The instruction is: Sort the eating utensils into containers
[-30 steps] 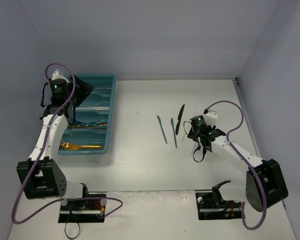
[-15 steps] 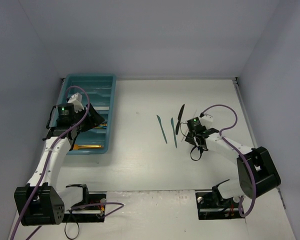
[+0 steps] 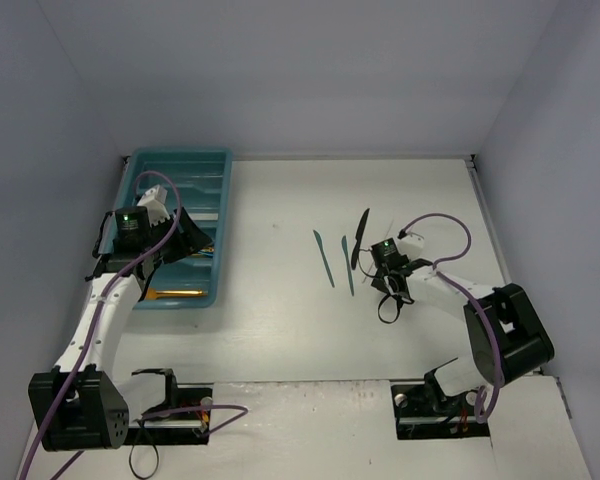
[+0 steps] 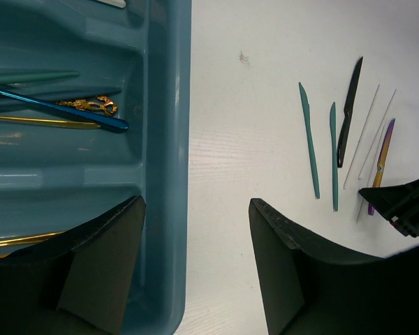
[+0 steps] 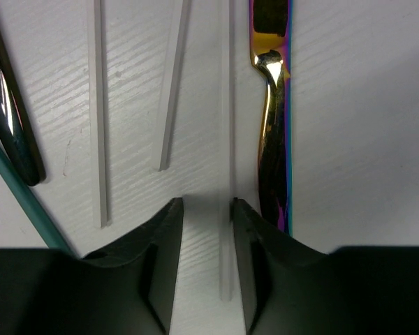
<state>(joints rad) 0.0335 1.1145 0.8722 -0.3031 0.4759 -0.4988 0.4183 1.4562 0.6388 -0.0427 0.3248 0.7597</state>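
Well to the right of the teal tray (image 3: 223,200), on the table (image 3: 280,310): a tight fan of loose utensils, namely teal pieces (image 4: 309,139), black knife (image 4: 348,112), iridescent purple knife (image 5: 272,139) and thin white sticks (image 5: 96,105). Down low over that fan, the right gripper (image 5: 206,209): narrow gap, not yet clamped, straddling one white stick (image 5: 225,105) near its end, close against one finger's inner face. Holding nothing so far, by the look of it. Over the tray's right wall, the left gripper (image 4: 195,206): wide apart, empty, beside compartments with a blue utensil (image 4: 56,108) and gold utensils (image 4: 42,121) already inside.

Likely troubles from here:

Could squirt or roll the stick sideways on pinching, given so thin a piece lying flat and off-centre in the gap.

Could nudge or drag the purple knife, lying just beside the outer face of that same finger.

Could scrape fingertips on the table before getting any purchase on the stick.

With a grip so near one end, might let the stick droop, swing and slip on the carry left toward the tray, falling short of it or catching its right wall.

Might also meet the left gripper parked over that wall, unless cleared first.

Might end in the wrong compartment of the tray
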